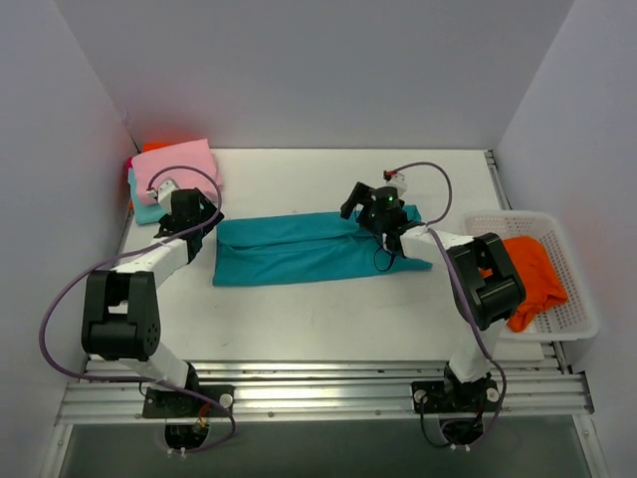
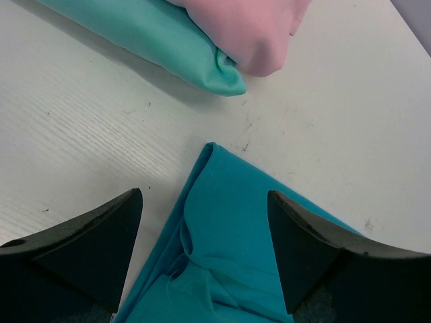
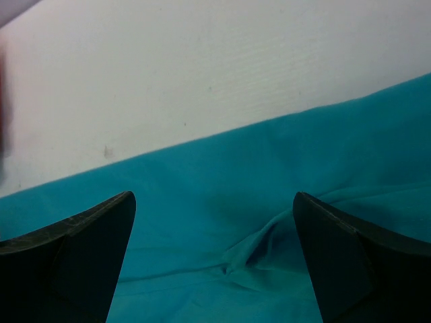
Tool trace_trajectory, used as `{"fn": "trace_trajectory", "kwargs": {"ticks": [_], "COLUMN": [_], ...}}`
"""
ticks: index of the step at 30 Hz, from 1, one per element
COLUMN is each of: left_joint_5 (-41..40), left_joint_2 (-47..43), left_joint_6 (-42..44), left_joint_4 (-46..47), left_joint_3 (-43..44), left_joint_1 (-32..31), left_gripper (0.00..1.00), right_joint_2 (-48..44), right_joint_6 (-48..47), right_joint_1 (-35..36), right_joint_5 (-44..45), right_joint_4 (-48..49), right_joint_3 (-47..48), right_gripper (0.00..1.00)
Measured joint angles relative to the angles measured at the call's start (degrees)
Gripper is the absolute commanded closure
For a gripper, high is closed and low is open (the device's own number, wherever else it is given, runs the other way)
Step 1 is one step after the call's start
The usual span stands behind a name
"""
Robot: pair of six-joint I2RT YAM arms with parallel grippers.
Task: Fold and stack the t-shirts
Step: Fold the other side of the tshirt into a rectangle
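Nearest thing first: at the right edge of the counter (image 1: 328, 319) sits the white basket (image 1: 582, 317) with the orange t-shirt (image 1: 532, 274) bunched up in it, not folded yet. Mid-counter is the deep teal t-shirt (image 1: 299, 251), already folded into a long band, with its long axis running from the left edge toward the right edge. Both end effectors are spread wide and gripping nothing. The left end effector (image 2: 205, 202) hangs right over the band's left end, with the cloth's corner sitting between its fingers in the wrist view. The right end effector (image 3: 215, 202) hovers over the far hem in the band's right half. So each arm has its own end, and I'd guess the next fold goes along that long axis, end over end. The far left corner holds the stack, pink t-shirt (image 1: 179, 164) on top of the pale aqua t-shirt (image 2: 168, 40), just beyond the left end effector.
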Motion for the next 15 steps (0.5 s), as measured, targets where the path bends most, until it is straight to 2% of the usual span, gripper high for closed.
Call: {"fn": "trace_trajectory", "kwargs": {"ticks": [15], "left_joint_5": [4.9], "left_joint_2": [3.0], "left_joint_6": [0.8], "left_joint_4": [5.0], "left_joint_3": [-1.9], "left_joint_1": [3.4], "left_gripper": [0.18], "right_joint_2": [2.8], "right_joint_6": [-1.0], "right_joint_1": [4.2], "right_joint_5": [5.8], "right_joint_4": [-6.8], "right_joint_3": [4.1], "right_gripper": [0.01]}}
